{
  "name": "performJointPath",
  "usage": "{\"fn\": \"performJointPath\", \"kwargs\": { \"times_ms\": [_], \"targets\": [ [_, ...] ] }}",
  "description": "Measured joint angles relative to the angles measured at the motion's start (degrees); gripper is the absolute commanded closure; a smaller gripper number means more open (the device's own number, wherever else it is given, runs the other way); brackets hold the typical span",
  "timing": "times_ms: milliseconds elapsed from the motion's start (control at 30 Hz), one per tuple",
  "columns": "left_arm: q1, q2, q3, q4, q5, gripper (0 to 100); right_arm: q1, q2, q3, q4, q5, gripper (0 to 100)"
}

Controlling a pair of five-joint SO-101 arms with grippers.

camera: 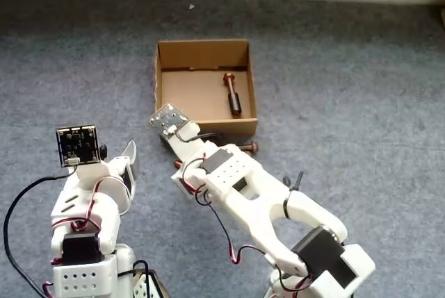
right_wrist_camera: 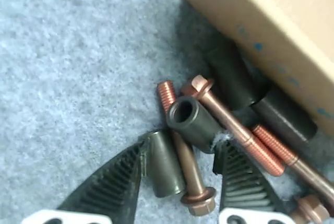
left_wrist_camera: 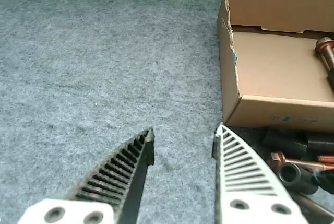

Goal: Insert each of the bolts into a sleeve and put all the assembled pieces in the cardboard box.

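Overhead, cardboard box (camera: 201,53): sits open side up at 12 o'clock on the grey carpeted table (camera: 348,103).
Assembled piece (camera: 231,94): one copper bolt pushed into a dark sleeve lies on the box floor, near the 3 o'clock wall, with its head pointing to 12 o'clock.
Loose pile (left_wrist_camera: 297,161): bolts and dark sleeves lie together on the carpet, just beside the outside of the box's 6 o'clock wall.
Right gripper (right_wrist_camera: 180,148): jaws apart, low over the pile and clamped on nothing.
Lying sleeve (right_wrist_camera: 164,166): on its side, against the inner face of one right finger.
Copper bolt (right_wrist_camera: 187,169): flat on the carpet between the right fingers, just beside the lying sleeve.
Tilted sleeve (right_wrist_camera: 190,122): mouth showing, resting across the bolt's shank near the fingertips.
Left gripper (left_wrist_camera: 183,140): jaws apart and holding nothing, over bare carpet at 8 o'clock from the box.
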Motion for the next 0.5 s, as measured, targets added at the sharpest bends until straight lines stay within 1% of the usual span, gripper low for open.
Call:
{"fn": "performJointPath", "kwargs": {
  "times_ms": [67,200,400,500],
  "targets": [
    [0.00,0.00,0.00,0.00,0.00,81,0.18,0.26,-0.18,-0.70,0.00,82.4],
    [0.00,0.00,0.00,0.00,0.00,81,0.53,1.58,-0.09,-7.30,0.00,82.5],
    [0.00,0.00,0.00,0.00,0.00,81,0.70,1.58,0.09,-9.14,0.00,82.7],
    [0.00,0.00,0.00,0.00,0.00,81,1.14,1.58,0.09,-9.41,0.00,88.3]
  ]
}}
